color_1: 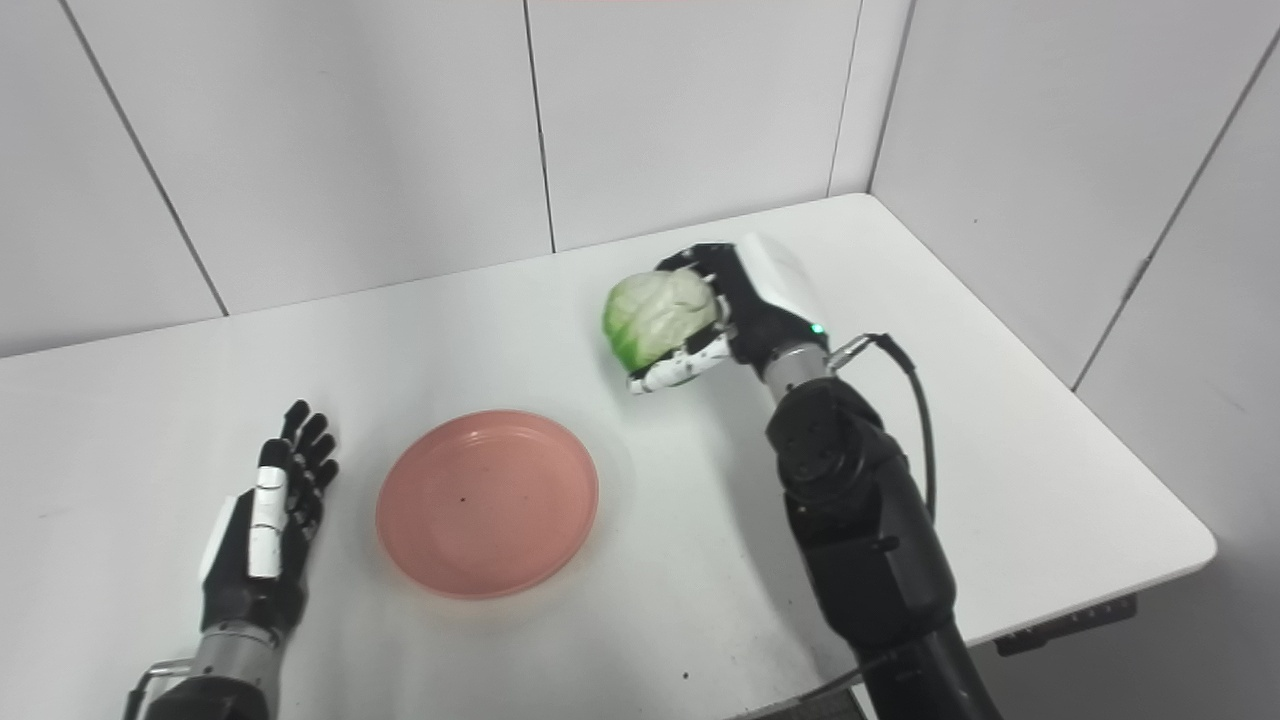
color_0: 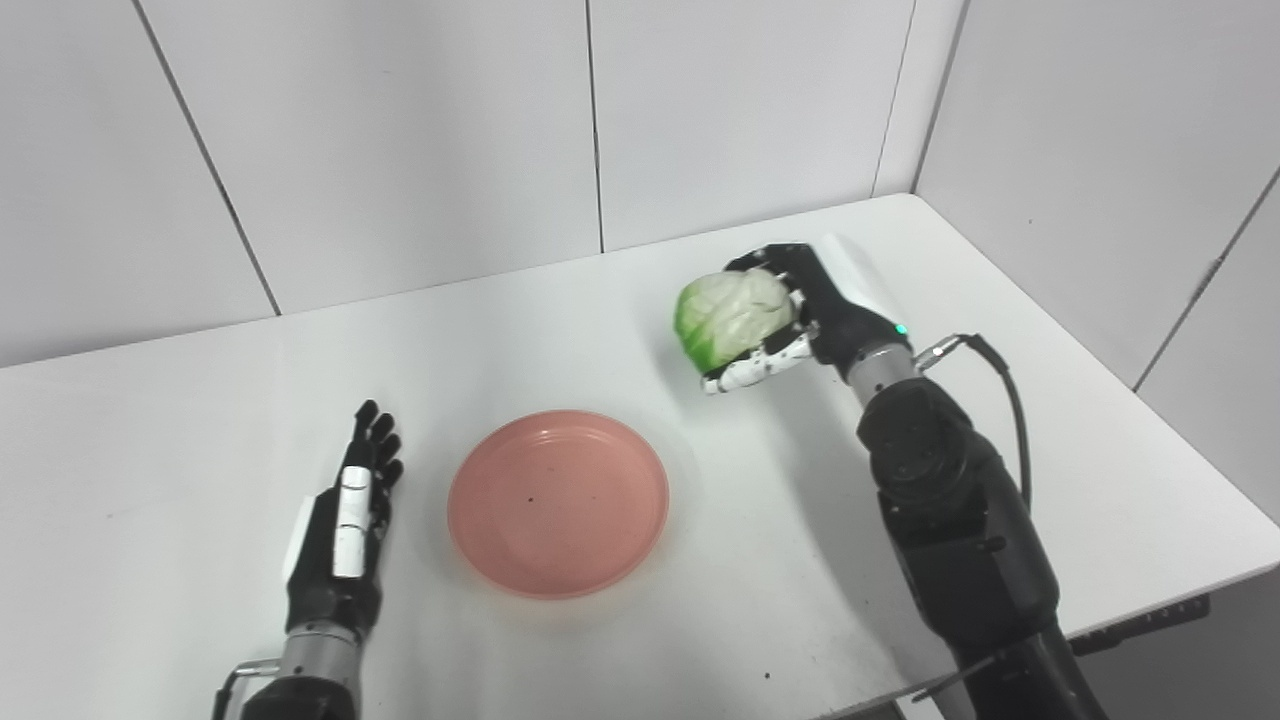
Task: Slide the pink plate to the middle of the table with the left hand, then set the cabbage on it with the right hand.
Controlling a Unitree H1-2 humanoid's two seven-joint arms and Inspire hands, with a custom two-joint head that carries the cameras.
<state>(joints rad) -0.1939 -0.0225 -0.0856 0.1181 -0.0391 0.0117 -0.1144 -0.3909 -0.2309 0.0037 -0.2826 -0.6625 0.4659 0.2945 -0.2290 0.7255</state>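
Observation:
The pink plate (color_0: 558, 502) lies flat near the middle of the white table (color_0: 180, 420), with nothing on it. My left hand (color_0: 345, 530) rests beside the plate's left edge, apart from it, fingers stretched out and holding nothing. Up and to the right of the plate, my right hand (color_0: 800, 320) is shut on the pale green cabbage (color_0: 733, 316), fingers wrapped over its top and underside. The cabbage hangs above the table surface, right of the plate and beyond its far rim.
White wall panels (color_0: 400, 130) close off the back and the right side of the table. The table's right edge (color_0: 1190, 430) and front edge run near my right arm (color_0: 950, 520). A black cable (color_0: 1010, 390) loops off the right forearm.

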